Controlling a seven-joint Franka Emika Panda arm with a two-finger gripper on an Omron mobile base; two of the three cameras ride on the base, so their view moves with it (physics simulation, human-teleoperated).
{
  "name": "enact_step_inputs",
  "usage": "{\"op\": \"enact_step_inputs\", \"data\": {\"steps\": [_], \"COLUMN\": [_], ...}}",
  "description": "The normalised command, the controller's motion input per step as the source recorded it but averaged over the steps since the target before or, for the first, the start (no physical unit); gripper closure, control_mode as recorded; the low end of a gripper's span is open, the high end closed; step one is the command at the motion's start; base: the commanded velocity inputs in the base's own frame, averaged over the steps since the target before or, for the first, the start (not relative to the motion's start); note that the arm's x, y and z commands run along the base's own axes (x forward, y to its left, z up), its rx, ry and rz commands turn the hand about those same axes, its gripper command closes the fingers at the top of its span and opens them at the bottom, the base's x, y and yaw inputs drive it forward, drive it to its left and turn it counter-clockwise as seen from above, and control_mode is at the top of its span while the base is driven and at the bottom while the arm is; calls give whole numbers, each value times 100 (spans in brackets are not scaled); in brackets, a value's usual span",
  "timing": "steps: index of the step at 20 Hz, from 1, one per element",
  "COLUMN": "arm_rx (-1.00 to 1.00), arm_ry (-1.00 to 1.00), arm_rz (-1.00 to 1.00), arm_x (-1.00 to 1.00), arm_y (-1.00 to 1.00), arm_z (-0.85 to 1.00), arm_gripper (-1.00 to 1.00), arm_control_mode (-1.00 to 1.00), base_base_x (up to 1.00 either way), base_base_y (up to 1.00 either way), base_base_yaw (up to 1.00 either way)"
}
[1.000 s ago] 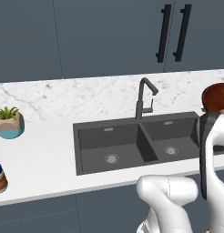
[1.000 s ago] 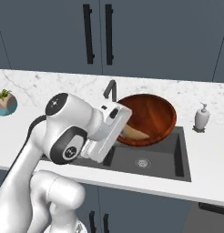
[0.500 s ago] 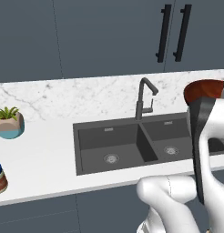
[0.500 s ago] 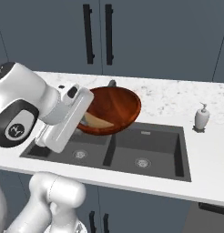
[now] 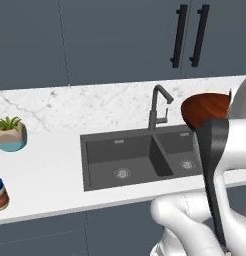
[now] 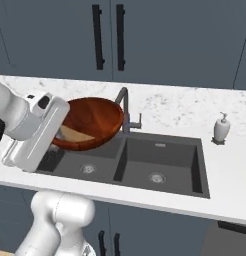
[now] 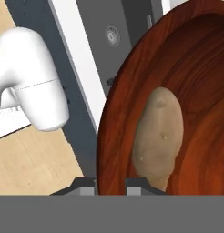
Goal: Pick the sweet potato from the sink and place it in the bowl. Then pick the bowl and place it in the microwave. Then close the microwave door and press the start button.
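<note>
The reddish-brown bowl hangs tilted in the air over the left basin of the dark sink, beside the faucet. The tan sweet potato lies inside it, against the low side. In the hand view my gripper is shut on the rim of the bowl, one finger on each side of the wall, with the sweet potato just beyond. From the left base view the bowl shows above my forearm, over the sink. The microwave is out of view.
A teal plant pot and a blue-and-brown jar stand at the counter's left end. A soap dispenser stands right of the sink. Dark cabinet doors with black handles rise behind the marble counter.
My arm has swung left with the bowl, carrying it from over the right basin to over the left one. The sweet potato stays in the bowl. The grip has not changed.
</note>
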Motion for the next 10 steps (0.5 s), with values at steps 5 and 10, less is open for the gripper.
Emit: {"op": "enact_step_inputs", "data": {"steps": [5,10], "arm_rx": [0,0], "arm_ry": [0,0], "arm_rz": [0,0], "arm_x": [0,0], "arm_y": [0,0], "arm_z": [0,0], "arm_gripper": [100,100], "arm_control_mode": [100,100], "base_base_x": [-99,-68], "base_base_y": [27,48], "base_base_yaw": [27,76]}}
